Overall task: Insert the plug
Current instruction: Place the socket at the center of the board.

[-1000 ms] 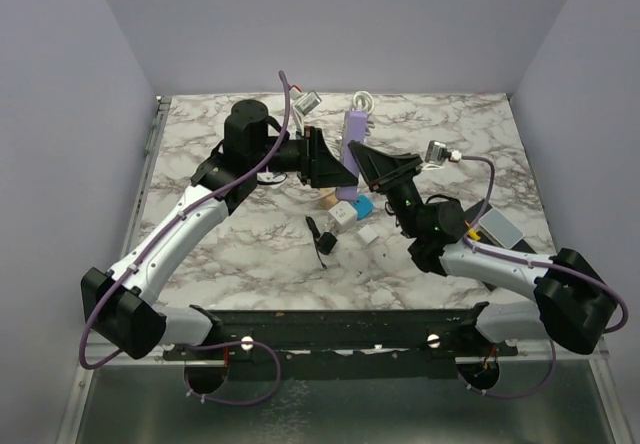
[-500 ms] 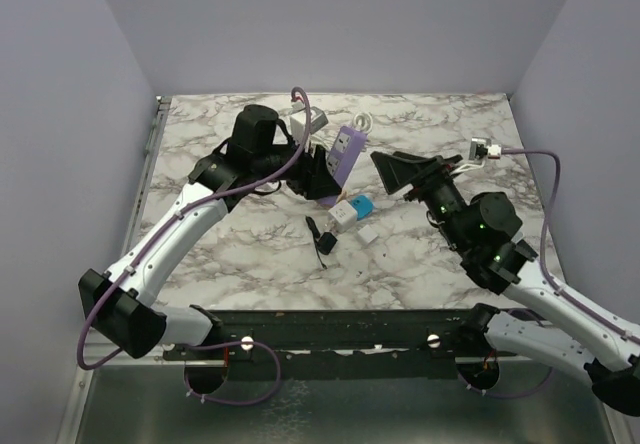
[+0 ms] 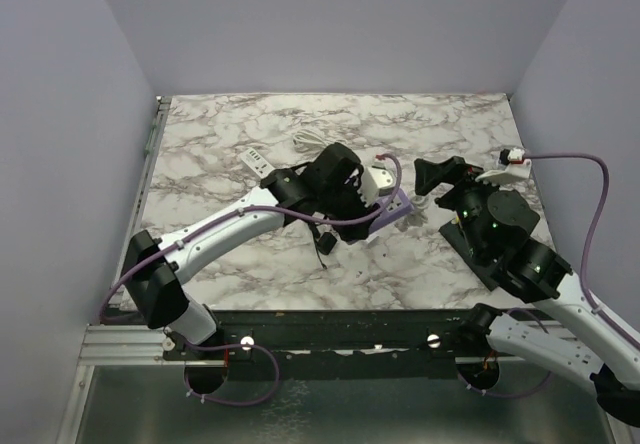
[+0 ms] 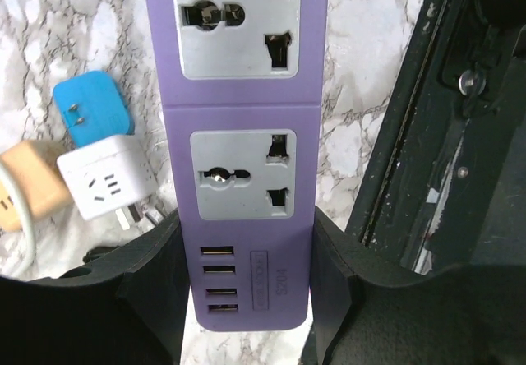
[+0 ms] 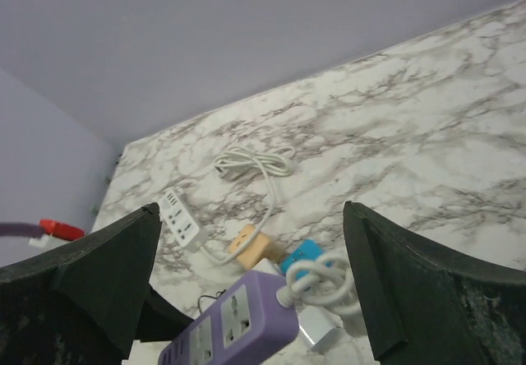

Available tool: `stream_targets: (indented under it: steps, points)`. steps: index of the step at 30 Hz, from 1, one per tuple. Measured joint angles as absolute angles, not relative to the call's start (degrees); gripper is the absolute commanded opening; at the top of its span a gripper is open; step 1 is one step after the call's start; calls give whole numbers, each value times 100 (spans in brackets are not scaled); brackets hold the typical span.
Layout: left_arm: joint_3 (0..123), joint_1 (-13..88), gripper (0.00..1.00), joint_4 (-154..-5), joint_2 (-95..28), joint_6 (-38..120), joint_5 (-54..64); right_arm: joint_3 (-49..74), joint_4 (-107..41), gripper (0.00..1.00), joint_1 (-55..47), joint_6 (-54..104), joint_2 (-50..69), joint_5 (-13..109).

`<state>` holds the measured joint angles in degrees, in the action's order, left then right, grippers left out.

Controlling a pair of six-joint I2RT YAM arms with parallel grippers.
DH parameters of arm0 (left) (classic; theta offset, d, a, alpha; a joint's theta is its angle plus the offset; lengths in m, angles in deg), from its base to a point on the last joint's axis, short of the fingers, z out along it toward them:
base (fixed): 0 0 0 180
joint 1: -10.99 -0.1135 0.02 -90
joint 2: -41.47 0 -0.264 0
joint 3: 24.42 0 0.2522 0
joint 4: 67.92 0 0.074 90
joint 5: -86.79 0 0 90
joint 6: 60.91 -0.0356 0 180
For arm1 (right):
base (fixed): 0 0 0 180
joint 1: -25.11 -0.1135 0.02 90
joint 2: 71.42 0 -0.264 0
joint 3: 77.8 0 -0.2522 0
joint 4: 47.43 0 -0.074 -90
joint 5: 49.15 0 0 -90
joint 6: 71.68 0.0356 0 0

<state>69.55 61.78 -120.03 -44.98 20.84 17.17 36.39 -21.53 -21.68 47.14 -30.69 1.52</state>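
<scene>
My left gripper [image 3: 372,210] is shut on the USB end of a purple power strip [image 3: 393,211], held low over the marble table. In the left wrist view the strip [image 4: 242,135] shows two grey sockets, with my gripper [image 4: 246,295] clamped on both its sides. My right gripper [image 3: 436,175] is open and empty, raised just right of the strip. The right wrist view shows the strip [image 5: 238,325] below my open gripper [image 5: 251,209], with its white cord [image 5: 329,281] coiled at its end. A black plug [image 3: 322,237] with a thin cord lies on the table by the left arm.
A blue adapter [image 4: 90,106], a white cube adapter [image 4: 107,186] and a tan cube [image 4: 29,186] lie left of the strip. A white power strip [image 3: 260,162] and its coiled cable [image 3: 305,142] lie further back. Purple walls close the table's sides and back.
My left gripper has carried the purple strip from the back middle forward and to the right. My right arm has swung right and lifted, its gripper now open wider.
</scene>
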Motion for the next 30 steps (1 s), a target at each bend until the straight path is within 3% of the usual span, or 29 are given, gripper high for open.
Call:
stream_targets:
  steps: [6,14,25,30]
  points:
    - [7077,6742,0,-11979,-5012,1593,1180,3597,-1460,95,-2168,4948,-3172,-860]
    - [6380,7345,0,-11332,-5261,1099,531,3575,-686,93,-2168,5527,-3365,-1831]
    - [4909,7699,0,-11033,-5287,987,2,3790,94,88,-2168,6513,-2182,-1525]
    - [4791,7686,0,-11133,-5384,974,-355,4034,256,85,-2165,6854,-1867,-1258]
